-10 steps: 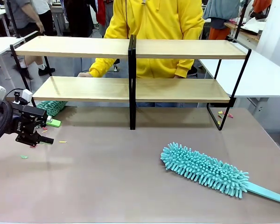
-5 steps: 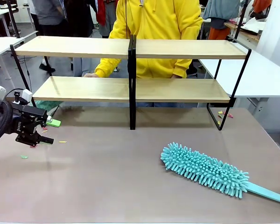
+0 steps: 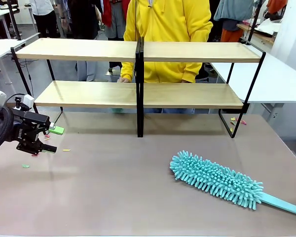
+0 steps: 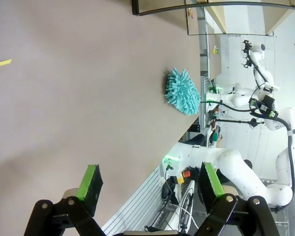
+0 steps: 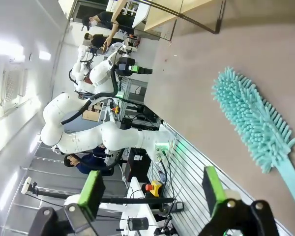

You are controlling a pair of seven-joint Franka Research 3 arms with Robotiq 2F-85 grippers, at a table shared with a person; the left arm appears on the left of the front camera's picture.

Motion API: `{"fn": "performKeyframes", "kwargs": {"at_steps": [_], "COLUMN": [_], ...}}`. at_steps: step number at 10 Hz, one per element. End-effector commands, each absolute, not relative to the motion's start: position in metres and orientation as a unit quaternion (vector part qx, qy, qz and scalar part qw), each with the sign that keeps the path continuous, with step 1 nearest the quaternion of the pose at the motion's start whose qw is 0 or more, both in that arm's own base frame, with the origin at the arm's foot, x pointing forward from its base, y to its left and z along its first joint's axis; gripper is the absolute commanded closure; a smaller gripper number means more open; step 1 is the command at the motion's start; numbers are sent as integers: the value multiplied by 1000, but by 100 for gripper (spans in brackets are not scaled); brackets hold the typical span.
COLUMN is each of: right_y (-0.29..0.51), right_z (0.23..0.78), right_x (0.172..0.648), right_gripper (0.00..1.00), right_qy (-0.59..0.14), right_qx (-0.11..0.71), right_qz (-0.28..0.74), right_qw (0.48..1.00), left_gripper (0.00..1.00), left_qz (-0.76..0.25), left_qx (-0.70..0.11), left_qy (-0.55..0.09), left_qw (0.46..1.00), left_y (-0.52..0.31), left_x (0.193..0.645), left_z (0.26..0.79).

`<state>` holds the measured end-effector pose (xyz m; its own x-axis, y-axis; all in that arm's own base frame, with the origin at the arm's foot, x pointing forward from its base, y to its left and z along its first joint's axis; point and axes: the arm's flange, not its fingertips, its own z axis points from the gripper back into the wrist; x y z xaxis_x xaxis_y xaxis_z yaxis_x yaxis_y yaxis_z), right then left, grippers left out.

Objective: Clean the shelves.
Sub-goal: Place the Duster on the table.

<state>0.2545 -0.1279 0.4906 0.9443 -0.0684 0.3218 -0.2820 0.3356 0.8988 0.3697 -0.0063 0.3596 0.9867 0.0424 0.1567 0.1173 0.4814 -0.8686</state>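
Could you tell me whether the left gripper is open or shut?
Open: the left gripper has its green pads wide apart, holding nothing.

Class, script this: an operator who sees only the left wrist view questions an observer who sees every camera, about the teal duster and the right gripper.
Operator: I see the duster end-on. Has it a handle?
Observer: Yes. From the front, a teal handle runs from the head toward the table corner on the robot's right.
Operator: How does the right gripper stand?
Observer: Open and empty, looking out across the table edge, the duster off to one side.
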Motion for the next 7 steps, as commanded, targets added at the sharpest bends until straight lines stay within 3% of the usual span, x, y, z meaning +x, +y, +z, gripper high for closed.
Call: {"fn": "performKeyframes", "kwargs": {"at_steps": [1, 7], "right_y": [-127, -127], "right_z": [493, 493], "right_x": [257, 257], "right_gripper": [0, 0], "right_qy": [-166, -166], "right_qx": [576, 576], "right_qz": [68, 68], "right_qw": [798, 798], "left_gripper": [0, 0], "left_qz": [-17, -17], "left_qx": [-520, -520], "left_qy": [-84, -84], "left_qw": [850, 850], "left_y": [-10, -10], "left_x": [367, 367], "left_z": [360, 360]}}
